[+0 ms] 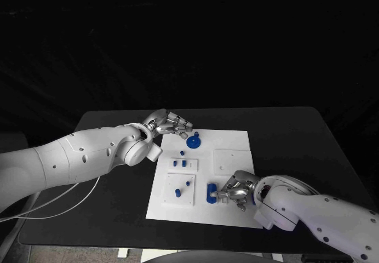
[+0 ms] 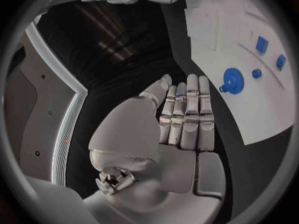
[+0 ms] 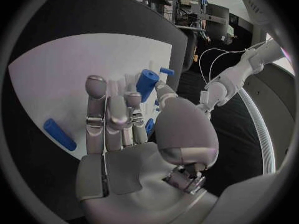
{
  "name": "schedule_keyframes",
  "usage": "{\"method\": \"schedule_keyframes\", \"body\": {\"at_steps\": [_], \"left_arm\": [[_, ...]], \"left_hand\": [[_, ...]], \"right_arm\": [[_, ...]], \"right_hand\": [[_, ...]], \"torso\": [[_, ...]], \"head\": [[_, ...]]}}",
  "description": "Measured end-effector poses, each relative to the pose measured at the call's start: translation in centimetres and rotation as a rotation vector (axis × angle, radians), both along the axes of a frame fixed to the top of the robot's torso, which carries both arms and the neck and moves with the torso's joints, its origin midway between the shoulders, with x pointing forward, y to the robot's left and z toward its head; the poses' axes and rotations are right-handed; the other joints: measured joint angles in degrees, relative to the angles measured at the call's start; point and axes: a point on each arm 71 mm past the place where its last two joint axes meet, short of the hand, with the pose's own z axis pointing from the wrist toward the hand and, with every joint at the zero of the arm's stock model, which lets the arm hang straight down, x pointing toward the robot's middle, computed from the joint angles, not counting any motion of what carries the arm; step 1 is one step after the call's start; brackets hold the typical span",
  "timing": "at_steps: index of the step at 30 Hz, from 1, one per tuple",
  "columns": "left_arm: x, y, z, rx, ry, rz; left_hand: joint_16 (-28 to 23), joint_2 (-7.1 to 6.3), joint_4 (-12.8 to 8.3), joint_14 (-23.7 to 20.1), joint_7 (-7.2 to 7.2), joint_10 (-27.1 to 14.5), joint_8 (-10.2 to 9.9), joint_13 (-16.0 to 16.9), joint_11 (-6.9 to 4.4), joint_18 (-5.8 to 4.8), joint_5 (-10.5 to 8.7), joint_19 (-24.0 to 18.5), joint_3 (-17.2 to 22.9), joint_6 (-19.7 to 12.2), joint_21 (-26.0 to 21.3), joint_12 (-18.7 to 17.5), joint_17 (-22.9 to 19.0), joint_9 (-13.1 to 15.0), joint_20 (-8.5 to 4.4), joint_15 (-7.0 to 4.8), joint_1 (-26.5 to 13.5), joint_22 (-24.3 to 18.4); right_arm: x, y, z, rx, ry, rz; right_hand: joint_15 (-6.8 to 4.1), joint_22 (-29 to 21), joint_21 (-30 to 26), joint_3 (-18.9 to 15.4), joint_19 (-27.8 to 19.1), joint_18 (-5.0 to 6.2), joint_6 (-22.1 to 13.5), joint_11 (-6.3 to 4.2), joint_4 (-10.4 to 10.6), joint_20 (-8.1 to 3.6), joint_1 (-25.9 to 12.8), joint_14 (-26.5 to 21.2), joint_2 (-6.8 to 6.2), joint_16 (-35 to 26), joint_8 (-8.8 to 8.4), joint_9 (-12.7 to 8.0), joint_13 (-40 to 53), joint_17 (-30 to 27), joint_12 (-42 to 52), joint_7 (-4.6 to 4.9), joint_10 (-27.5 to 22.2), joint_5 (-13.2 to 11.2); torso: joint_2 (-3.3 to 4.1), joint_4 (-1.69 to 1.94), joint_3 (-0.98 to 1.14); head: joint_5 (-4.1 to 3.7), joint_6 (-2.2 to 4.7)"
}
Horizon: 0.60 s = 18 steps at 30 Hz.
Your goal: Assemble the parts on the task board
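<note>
The black surface point(image 1: 292, 137) carried the white task board point(image 1: 237, 213) at its middle, with dark room all round it. The left hand point(image 1: 168, 124) hovered at the board's 11 o'clock corner, fingers point(image 2: 187, 109) straight, held together and gripping nothing. Just beside it, toward 3 o'clock, a blue gear point(image 1: 193, 144) lay on the board, and small blue pegs point(image 1: 183, 163) stood nearer the middle. The right hand point(image 1: 234, 189) sat over the board's 5 o'clock part, its fingers point(image 3: 109, 114) seemingly loose and empty, though I could not tell for certain. A long blue bar point(image 1: 211, 193) lay just beside it at 9 o'clock.
</note>
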Motion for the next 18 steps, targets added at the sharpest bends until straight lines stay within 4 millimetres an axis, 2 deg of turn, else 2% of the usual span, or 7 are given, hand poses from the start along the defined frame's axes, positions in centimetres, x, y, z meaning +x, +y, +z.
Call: {"method": "schedule_keyframes", "body": {"at_steps": [2, 5, 7, 9, 11, 15, 18], "left_arm": [[0.0, 0.01, 0.0, 0.0, 0.0, 0.0], [0.0, 0.02, -0.01, 0.001, 0.001, 0.0], [0.01, 0.04, -0.01, 0.001, 0.002, 0.0], [0.01, 0.06, -0.02, 0.001, 0.002, 0.001], [0.01, 0.07, -0.02, 0.001, 0.002, 0.001], [0.01, 0.07, -0.03, 0.002, 0.003, 0.0], [0.01, 0.07, -0.03, 0.002, 0.004, 0.0]], "left_hand": [[0.0, 0.0, 0.0, 0.0, 0.0, 0.0, 0.0, 0.0, 0.0, 0.0, 0.0, 0.0, 0.0, 0.0, 0.0, 0.0, 0.0, 0.0, 0.0, 0.0, 0.0, 0.0], [0.0, 0.0, 0.0, 0.0, -0.21, 0.0, 0.0, 0.0, 0.0, 0.0, 0.0, 0.0, 0.0, -0.2, 0.0, 0.0, 0.0, 0.0, 0.0, 0.0, 0.0, -0.2], [0.0, 0.0, 0.0, 0.0, -0.21, 0.0, 0.0, 0.0, 0.0, 0.0, 0.0, 0.0, 0.0, -0.2, 0.0, 0.0, 0.0, 0.0, 0.0, 0.0, 0.0, -0.2], [0.0, 0.0, 0.2, 0.0, -0.21, 0.0, 0.0, 0.0, 0.0, -0.01, 0.0, 0.1, -0.2, -0.2, 0.0, 0.0, 0.0, 0.0, 0.13, 0.0, 0.0, -0.3], [0.0, 0.04, 0.2, 0.0, -0.2, 0.0, 0.0, 0.0, 0.0, -0.01, 0.0, 0.2, -0.1, -0.2, 0.0, 0.0, 0.0, 0.0, 0.21, 0.0, 0.0, -0.3], [0.0, 0.24, 0.3, 0.0, -0.21, 0.0, 0.0, 0.0, 0.0, -0.01, 0.0, 0.2, 0.0, -0.2, 0.0, 0.0, 0.0, 0.0, 0.21, 0.0, -0.2, -0.5], [0.0, 0.24, 0.3, 0.0, -0.2, 0.0, 0.0, 0.0, 0.0, -0.01, 0.0, 0.2, 0.0, -0.2, 0.0, 0.0, 0.0, 0.0, 0.21, 0.0, -0.2, -0.5]], "right_arm": [[0.01, -0.01, -0.01, 0.001, -0.001, 0.0], [0.03, -0.04, -0.03, 0.001, -0.001, 0.0], [0.03, -0.05, -0.04, 0.001, -0.001, 0.0], [0.03, -0.06, -0.04, 0.002, -0.001, -0.001], [0.04, -0.07, -0.05, 0.002, -0.002, -0.002], [0.04, -0.1, -0.05, 0.006, -0.002, -0.002], [0.02, -0.16, -0.02, 0.011, -0.003, -0.001]], "right_hand": [[0.0, 0.0, 0.0, -0.4, 0.0, 0.0, 0.0, 0.0, 0.0, 0.0, 0.0, 0.0, 0.0, -0.2, 0.0, 0.0, 0.0, 0.0, 0.0, 0.0, 0.0, 0.2], [0.0, 0.0, 0.0, -3.0, 0.0, 0.0, 0.0, 0.0, 1.9, 0.0, -0.8, 0.0, 0.6, -0.2, 0.0, 0.0, 0.0, 0.0, 0.0, 0.0, 0.0, 2.3], [0.0, 0.0, 0.0, -8.4, 0.0, 0.0, 0.0, 0.0, 1.1, 0.0, -1.7, 0.0, 2.84, -0.2, 0.0, 0.0, 0.0, 0.0, 0.0, 0.0, 0.0, 5.8], [0.0, 0.0, 0.0, -12.3, 0.0, 0.0, 0.0, 0.0, 0.3, 0.0, -2.0, 0.0, 4.86, -0.2, 0.0, 0.1, 0.0, 0.0, 0.0, 0.0, 0.0, 7.3], [0.0, 0.0, 0.0, -14.3, 0.0, 0.0, 0.0, 0.0, -0.1, 0.0, -2.1, 0.0, 5.69, -0.2, 0.0, 0.2, -0.1, 0.0, 0.0, 0.0, 0.0, 7.6], [0.0, 0.0, 0.0, -14.4, 0.0, 0.0, 0.0, 0.0, 2.2, 0.0, -2.6, 0.0, 5.28, -0.2, 0.0, 0.5, -0.2, -0.1, 0.0, 0.0, 0.0, 6.7], [0.0, 0.0, 0.0, -13.4, 0.0, 0.0, 0.0, 0.0, 4.5, 0.0, -2.2, 0.0, 3.64, -0.2, 0.0, 0.6, -0.2, -0.1, 0.0, 0.0, 0.0, 5.7]], "torso": [[0.0, 0.01, -0.01], [0.0, 0.01, -0.03], [0.0, 0.01, -0.03], [0.0, 0.01, -0.03], [0.0, 0.01, -0.02], [0.01, 0.01, 0.0], [0.01, 0.01, -0.01]], "head": [[-0.03, -0.02], [-0.03, -0.03], [-0.03, -0.03], [-0.04, 0.0], [-0.05, 0.04], [-0.08, 0.07], [-0.12, 0.09]]}}
